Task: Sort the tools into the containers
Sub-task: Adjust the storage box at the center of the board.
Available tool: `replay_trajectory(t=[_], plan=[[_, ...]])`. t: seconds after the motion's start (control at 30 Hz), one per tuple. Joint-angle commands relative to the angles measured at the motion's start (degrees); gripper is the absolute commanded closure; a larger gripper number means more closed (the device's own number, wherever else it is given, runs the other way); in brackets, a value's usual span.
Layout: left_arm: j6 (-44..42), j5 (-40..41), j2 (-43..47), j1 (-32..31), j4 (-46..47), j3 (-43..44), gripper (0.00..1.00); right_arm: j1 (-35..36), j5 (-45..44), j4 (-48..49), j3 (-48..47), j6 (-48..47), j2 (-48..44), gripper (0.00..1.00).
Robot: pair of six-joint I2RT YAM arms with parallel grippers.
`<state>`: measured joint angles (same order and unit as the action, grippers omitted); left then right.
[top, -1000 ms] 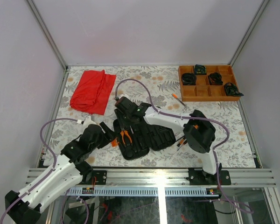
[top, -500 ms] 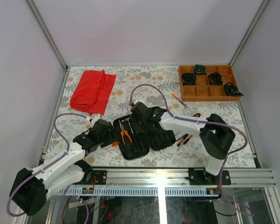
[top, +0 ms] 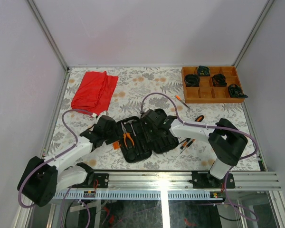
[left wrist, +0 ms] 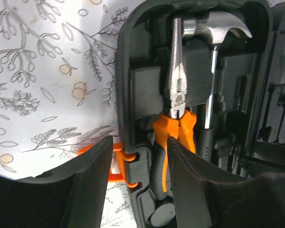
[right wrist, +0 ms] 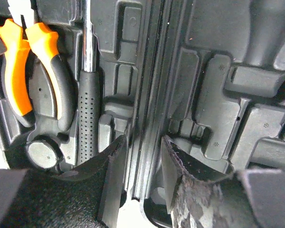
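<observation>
Case: the black tool case [top: 145,137] is laid open on the patterned table [top: 147,80], near its front edge and between the two arms; moulded slots are seen in both halves; an orange latch [left wrist: 109,159] is set at its left edge
Contents: the orange-and-black-handled pliers [left wrist: 176,118] and the silver-headed hammer [left wrist: 213,71] are seated side by side in the left half; the pliers are nearer the outer wall
Loose tools: a pair of screwdrivers [top: 186,143] is left on the table just beside the case's right edge; a single screwdriver [top: 182,100] is found between the case and the tray
Tray: the orange-brown wooden tray [top: 212,94] is placed at the far right; black coiled bundles [top: 219,79] are held in several compartments
Cloth: a red cloth [top: 94,92] is spread at the far left, well apart from the case
Left gripper [left wrist: 137,180]: the fingers are held fairly wide, astride the case's left wall and latch
Right gripper [right wrist: 142,175]: the fingers are set narrowly apart; the case's central hinge ridge is seen in the gap
Obstruction: parts of the case are hidden from above by both wrists
</observation>
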<state>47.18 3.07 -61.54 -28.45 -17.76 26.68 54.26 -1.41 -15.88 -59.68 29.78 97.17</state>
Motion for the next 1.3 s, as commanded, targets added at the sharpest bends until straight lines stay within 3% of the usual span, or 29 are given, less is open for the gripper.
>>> replay_trajectory(t=[0.0, 0.23, 0.63, 0.93, 1.27], plan=[[-2.5, -1.56, -2.66, 0.37, 5.75, 2.42, 0.53, 0.05, 5.61, 2.83, 1.39, 4.22, -1.63, 0.6], [-3.98, -1.74, -6.95, 0.53, 6.98, 4.57, 0.59, 1.37, 9.49, 7.23, 3.77, 6.87, -4.06, 0.61], [-4.16, 1.68, 1.51, 0.68, 0.91, 3.34, 0.59, 1.38, -10.27, -2.21, 0.55, 2.47, -10.49, 0.52], [-3.81, 0.85, 4.28, 0.76, 1.41, -0.04, 0.59, 2.03, 1.9, 5.03, -6.64, 3.14, -4.82, 0.56], [-3.28, -1.11, 4.92, 0.76, 2.77, -2.83, 0.6, 3.25, 5.41, 5.22, -18.38, 3.97, 9.0, 0.62]])
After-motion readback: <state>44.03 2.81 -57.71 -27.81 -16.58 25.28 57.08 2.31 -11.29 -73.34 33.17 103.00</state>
